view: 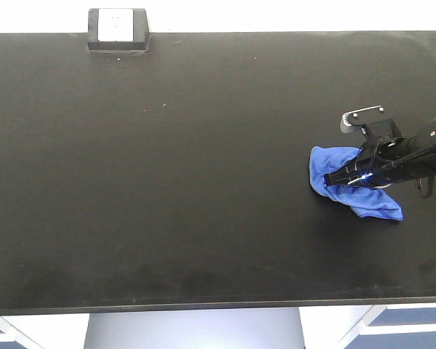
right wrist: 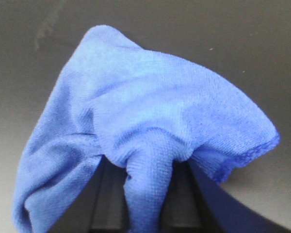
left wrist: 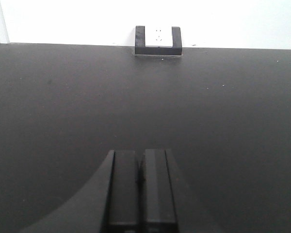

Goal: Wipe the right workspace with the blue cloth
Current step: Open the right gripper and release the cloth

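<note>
The blue cloth (view: 356, 193) lies crumpled on the right part of the matte black benchtop (view: 203, 182), the right workspace. My right gripper (view: 341, 177) reaches in from the right edge and is shut on the blue cloth. In the right wrist view a fold of the cloth (right wrist: 150, 126) is pinched between the two black fingers (right wrist: 111, 194) and drapes over both of them. My left gripper (left wrist: 140, 160) is shut with nothing in it, hovering over bare benchtop (left wrist: 233, 121). It does not show in the front view.
A small black-framed white socket box (view: 117, 29) sits at the benchtop's far edge against the white wall, also ahead of the left gripper as the socket box (left wrist: 158, 40). The near edge of the benchtop (view: 203, 309) runs along the bottom.
</note>
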